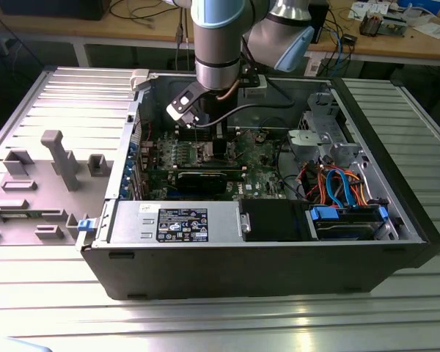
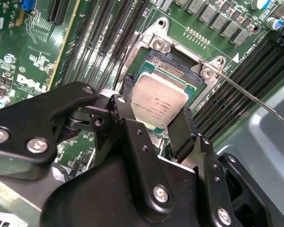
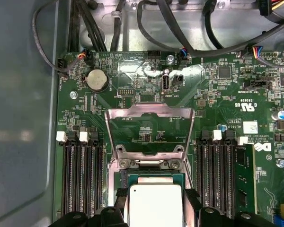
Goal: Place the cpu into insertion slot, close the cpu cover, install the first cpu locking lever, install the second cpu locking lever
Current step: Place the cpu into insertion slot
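In both wrist views the cpu, a flat silver square, sits between my black fingertips over the insertion slot. My gripper is shut on its two opposite edges. Whether the chip rests in the slot or hovers just above it I cannot tell. The cpu cover stands swung open behind the slot, with the board showing through its cut-out. A thin metal locking lever sticks out unlatched beside the slot. In the exterior view the gripper reaches down inside the open computer case.
Long black memory slots flank the slot on both sides. The power supply, drive cage and coloured cables fill the near side of the case. A grey fixture tray lies at the exterior view's left.
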You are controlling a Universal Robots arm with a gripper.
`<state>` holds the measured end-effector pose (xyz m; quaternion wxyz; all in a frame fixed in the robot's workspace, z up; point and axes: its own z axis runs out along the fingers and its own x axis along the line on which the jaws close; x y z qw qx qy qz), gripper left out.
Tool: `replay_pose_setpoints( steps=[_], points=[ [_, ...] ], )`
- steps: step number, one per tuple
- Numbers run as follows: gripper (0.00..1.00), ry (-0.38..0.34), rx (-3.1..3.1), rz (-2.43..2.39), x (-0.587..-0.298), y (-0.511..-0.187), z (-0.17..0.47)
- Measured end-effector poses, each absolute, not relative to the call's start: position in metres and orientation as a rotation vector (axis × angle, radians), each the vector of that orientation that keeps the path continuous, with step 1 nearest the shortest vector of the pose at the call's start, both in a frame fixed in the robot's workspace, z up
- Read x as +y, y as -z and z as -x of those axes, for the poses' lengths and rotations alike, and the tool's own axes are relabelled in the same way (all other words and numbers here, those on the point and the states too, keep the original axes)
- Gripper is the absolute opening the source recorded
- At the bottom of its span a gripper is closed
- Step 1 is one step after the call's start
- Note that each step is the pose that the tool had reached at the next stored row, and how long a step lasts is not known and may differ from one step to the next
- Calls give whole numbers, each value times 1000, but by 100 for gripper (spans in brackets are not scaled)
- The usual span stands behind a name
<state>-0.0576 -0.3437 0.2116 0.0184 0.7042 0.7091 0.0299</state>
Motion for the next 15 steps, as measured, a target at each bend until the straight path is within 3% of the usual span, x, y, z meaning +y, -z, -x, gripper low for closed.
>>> replay_pose_setpoints(
  steps=[15],
  points=[
    [54, -93, 2201, -2188, -337, -202, 60]
  ],
)
